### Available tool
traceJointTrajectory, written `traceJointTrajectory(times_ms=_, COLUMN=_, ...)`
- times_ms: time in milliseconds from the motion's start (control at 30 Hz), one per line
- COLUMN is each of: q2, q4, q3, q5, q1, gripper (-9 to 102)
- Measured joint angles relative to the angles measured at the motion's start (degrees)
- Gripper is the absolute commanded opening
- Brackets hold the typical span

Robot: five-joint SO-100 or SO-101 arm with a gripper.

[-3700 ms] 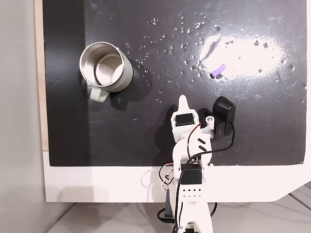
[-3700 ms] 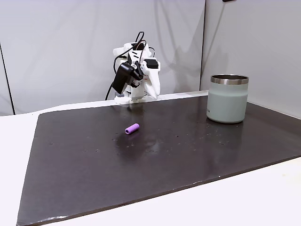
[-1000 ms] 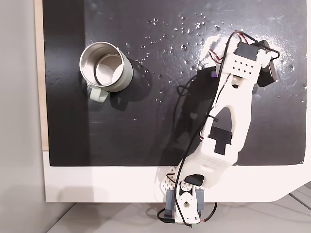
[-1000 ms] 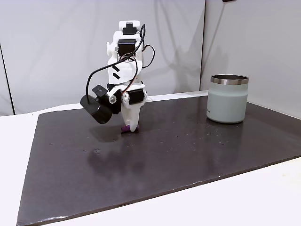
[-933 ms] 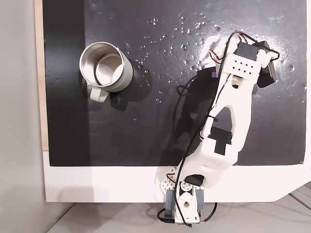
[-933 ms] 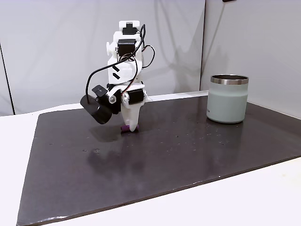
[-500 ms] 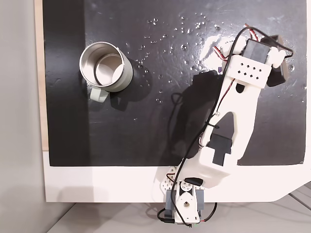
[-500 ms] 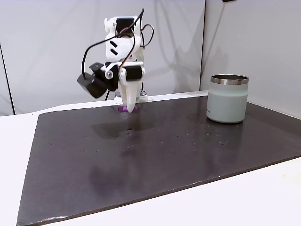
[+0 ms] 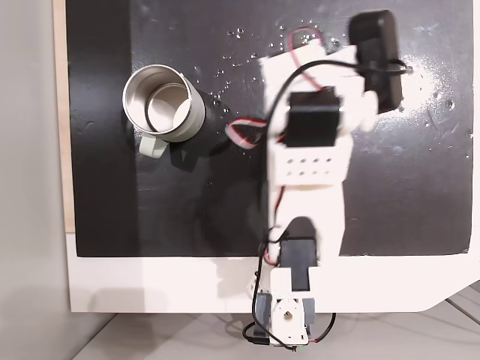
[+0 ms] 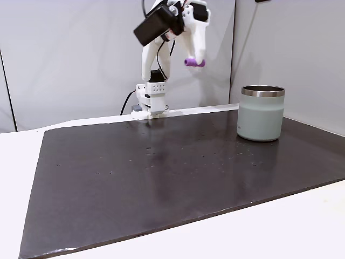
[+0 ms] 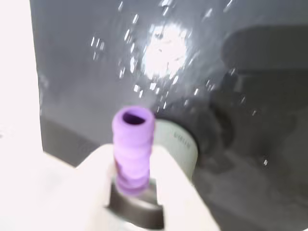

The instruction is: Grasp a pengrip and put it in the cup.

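White plastic makes up the claw point(image 11: 134, 178), and it is shut tight on the purple pengrip point(image 11: 133, 144). In the wrist view the two fingers point(image 11: 96, 183) pinch the lower half of the pengrip, and its open end sticks out past them. In a fixed view from the side the pengrip point(image 10: 194, 62) is high in the air, well above the mat point(image 10: 161, 178) and lying about flat.

The cup point(image 10: 261, 113) stands on the mat, off to the right in that view and much lower than the pengrip. In a fixed view from above, the cup point(image 9: 163, 105) is to the left of the arm point(image 9: 309, 150), still some way apart.

I think the job now is carrying. To do it well, the arm should keep squeezing, swing over until the pengrip is right above the shiny hole, come down a bit, and only then let go

The arm is lifted up tall, with its top bent forward over the mat
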Motion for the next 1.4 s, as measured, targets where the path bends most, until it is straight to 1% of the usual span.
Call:
traceJointTrajectory(times_ms=267, q2=0.79, q4=0.00, q3=-1.41, q5=7.56, q1=-15.03, gripper=0)
traceJointTrajectory(times_ms=533, q2=-8.00, q4=0.00, q3=-11.25, q5=13.01, q1=-24.43, gripper=0)
traceJointTrajectory(times_ms=667, q2=-11.87, q4=0.00, q3=-13.01, q5=14.77, q1=-25.84, gripper=0)
traceJointTrajectory(times_ms=1000, q2=-18.98, q4=-0.18, q3=-20.21, q5=14.85, q1=-26.28, gripper=0)
traceJointTrajectory(times_ms=1067, q2=-19.25, q4=-0.18, q3=-20.21, q5=14.85, q1=-26.37, gripper=3)
traceJointTrajectory(times_ms=1233, q2=-19.42, q4=-0.18, q3=-20.21, q5=14.77, q1=-26.89, gripper=15)
traceJointTrajectory(times_ms=1400, q2=-19.42, q4=-0.09, q3=-20.30, q5=14.59, q1=-27.86, gripper=18)
